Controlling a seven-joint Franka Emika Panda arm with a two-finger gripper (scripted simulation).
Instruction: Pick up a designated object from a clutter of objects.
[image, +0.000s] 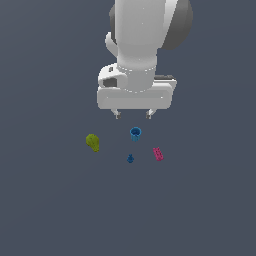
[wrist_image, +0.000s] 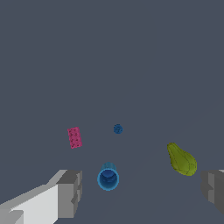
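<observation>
The designated object, a small magenta-pink studded brick (image: 158, 154) (wrist_image: 75, 138), lies flat on the grey floor at the exterior view's right of the clutter. My gripper (image: 133, 114) (wrist_image: 140, 192) hangs open above the floor, well apart from the brick, with nothing between its fingers (wrist_image: 70, 192). Roughly under the gripper stands the blue cup (image: 135, 133) (wrist_image: 108, 177), mouth up. A smaller dark-blue piece (image: 130, 158) (wrist_image: 117, 129) sits left of the brick in the exterior view. The yellow-green lumpy object (image: 92, 142) (wrist_image: 181, 160) lies at the exterior view's left.
The four items rest spaced apart on a plain dark grey floor (image: 50, 210). The white arm body (image: 137, 60) rises above the clutter in the exterior view.
</observation>
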